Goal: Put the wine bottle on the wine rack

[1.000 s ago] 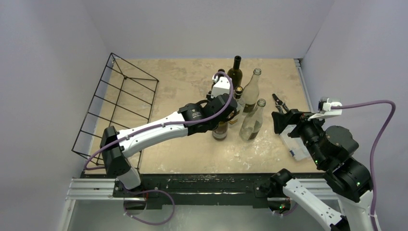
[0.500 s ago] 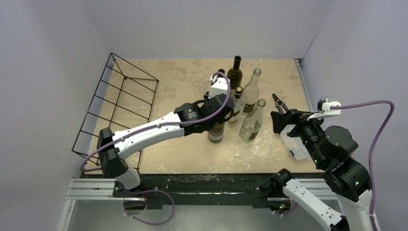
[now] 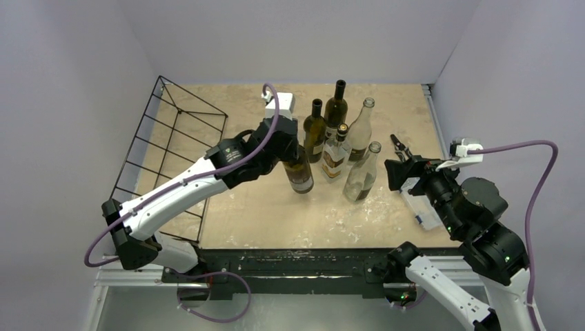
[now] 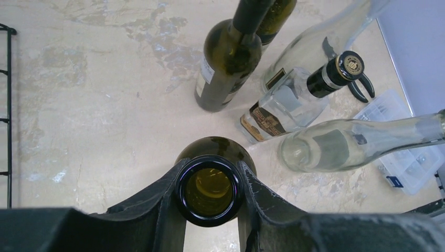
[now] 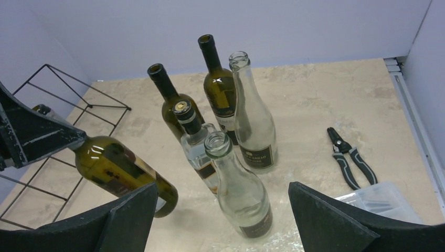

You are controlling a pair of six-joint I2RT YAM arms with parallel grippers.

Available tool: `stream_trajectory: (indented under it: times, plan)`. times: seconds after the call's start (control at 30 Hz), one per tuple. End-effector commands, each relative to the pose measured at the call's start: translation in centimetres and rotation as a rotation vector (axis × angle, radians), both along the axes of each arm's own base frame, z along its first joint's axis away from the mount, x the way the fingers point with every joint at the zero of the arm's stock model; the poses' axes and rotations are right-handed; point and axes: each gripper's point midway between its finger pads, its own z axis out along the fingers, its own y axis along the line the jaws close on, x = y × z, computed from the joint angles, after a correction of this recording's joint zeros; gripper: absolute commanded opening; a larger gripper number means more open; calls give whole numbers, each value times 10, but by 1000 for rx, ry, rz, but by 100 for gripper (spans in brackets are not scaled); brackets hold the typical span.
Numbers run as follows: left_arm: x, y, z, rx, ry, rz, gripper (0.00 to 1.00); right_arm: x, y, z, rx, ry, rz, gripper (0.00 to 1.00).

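Observation:
My left gripper (image 3: pixel 286 146) is shut on the neck of a dark green wine bottle (image 3: pixel 301 176). The left wrist view looks straight down into the bottle's open mouth (image 4: pixel 208 190), with a finger pressed on each side. From the right wrist view the wine bottle (image 5: pixel 120 170) hangs tilted, neck to the left and base low over the tabletop. The black wire wine rack (image 3: pixel 195 96) stands along the table's left side, left of the held bottle. My right gripper (image 3: pixel 400 169) hovers open at the right, holding nothing.
Two dark green bottles (image 3: pixel 314 131) (image 3: pixel 336 110), two clear bottles (image 3: pixel 360 131) (image 3: pixel 363 176) and a square capped bottle (image 3: pixel 336 153) stand mid-table, right of the held one. Pliers (image 3: pixel 400 146) and a clear plastic box (image 3: pixel 424 207) lie at the right edge.
The left arm has carried the wine bottle out of the group, leftward toward the rack, tilting it. The right arm has stayed where it was.

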Motion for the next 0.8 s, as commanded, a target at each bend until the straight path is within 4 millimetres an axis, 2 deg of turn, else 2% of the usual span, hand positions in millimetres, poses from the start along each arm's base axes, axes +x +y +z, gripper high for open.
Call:
stream_trajectory:
  times: [0.0,0.33,0.53,0.77]
  plan:
    - [2,14,46,-148,-65,23,0,2,9,3,4,-1,41,99]
    - [10,46,58,-143,-64,91,0,-1,20,-9,49,48,79,99]
    - [18,81,62,-132,-69,143,0,8,20,-20,13,54,60,99]
    - [39,122,73,-188,-51,152,0,25,21,-14,18,31,16,99]
